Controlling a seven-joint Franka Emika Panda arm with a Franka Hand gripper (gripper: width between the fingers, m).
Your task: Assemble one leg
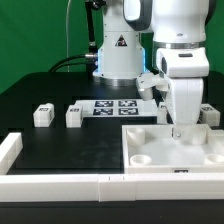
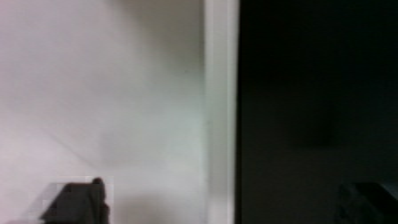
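**A:** Exterior view first. What is on the bench?

**B:** Black bench (image 1: 60,140). A small white blocky plastic leg (image 1: 74,116) with a black-and-white tag lies loose mid-bench, toward the exterior view's left. It is just beside the thin flat white marker board (image 1: 115,108). A second block (image 1: 42,115) of the same kind lies on its far side from the board. A large white square tray-like panel (image 1: 200,160) with round sockets fills the front corner on the exterior view's right. Long white bars (image 1: 60,185) run along the front edge.

**A:** The arm?

**B:** The white two-finger claw (image 1: 179,127) hangs low over the panel's rear rim, well apart from the leg. Its fingers are too small here to read.

**A:** Wrist view?

**B:** Blurred. White panel on one side, black bench on the other, a straight rim between them. Two dark fingertips (image 2: 71,202) stand wide apart, so the claw (image 2: 222,203) is spread and pinches nothing.

**A:** Progress?

**B:** Early, I judge. The leg is not picked up, and no leg is seen standing in the panel, though the spot under the claw is hidden. Left to do: fetch the leg, carry it to a socket, seat it.
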